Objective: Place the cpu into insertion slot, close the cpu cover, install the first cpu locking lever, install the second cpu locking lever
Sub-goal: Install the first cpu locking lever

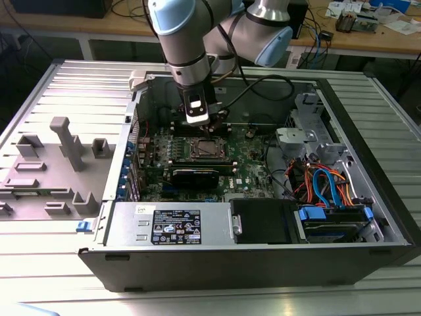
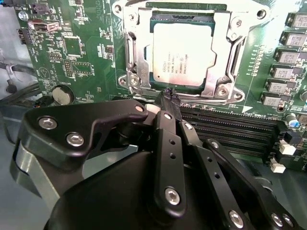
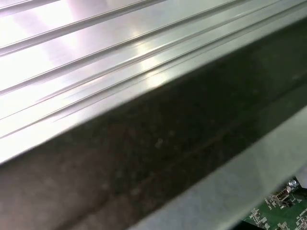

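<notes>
Shows the cpu [image 2: 184, 52] lying flat in the insertion slot [image 2: 188, 17], cpu cover [image 2: 223, 52] down around it; puts the gripper [image 1: 199, 125], pinched narrow and holding nothing, at the slot's 12 o'clock in the exterior view

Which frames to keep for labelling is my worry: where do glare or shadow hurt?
First wrist view: glare streaks wash the ribbed table, and the case wall is deep shadow. Second wrist view: even light on the cpu, slight sheen on the cpu cover, end effector dark in front.
</notes>
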You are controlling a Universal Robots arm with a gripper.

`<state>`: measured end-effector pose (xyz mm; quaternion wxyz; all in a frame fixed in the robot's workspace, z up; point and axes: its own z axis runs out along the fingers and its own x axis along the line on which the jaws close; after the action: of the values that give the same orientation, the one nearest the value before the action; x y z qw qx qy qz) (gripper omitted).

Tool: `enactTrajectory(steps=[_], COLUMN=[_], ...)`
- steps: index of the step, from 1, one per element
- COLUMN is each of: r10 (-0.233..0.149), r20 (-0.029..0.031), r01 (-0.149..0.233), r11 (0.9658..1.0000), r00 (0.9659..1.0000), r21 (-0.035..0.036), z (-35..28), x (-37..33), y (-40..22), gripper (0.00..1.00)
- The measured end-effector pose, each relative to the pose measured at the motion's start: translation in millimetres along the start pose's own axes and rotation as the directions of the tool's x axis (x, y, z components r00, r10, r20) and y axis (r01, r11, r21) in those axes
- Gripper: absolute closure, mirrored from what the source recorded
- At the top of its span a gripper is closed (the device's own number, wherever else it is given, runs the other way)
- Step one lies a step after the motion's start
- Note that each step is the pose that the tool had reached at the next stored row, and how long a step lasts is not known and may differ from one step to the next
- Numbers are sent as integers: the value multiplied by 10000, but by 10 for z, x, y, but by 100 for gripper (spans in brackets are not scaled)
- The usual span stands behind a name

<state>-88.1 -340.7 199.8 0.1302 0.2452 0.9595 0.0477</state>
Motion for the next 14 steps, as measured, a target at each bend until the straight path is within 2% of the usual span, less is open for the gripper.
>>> enactTrajectory(steps=[14], r10=[8], r20=[3], r01=[-8], r11=[10000], r00=[10000], r21=[6], z=[-18], x=[4], y=[22], gripper=[89])
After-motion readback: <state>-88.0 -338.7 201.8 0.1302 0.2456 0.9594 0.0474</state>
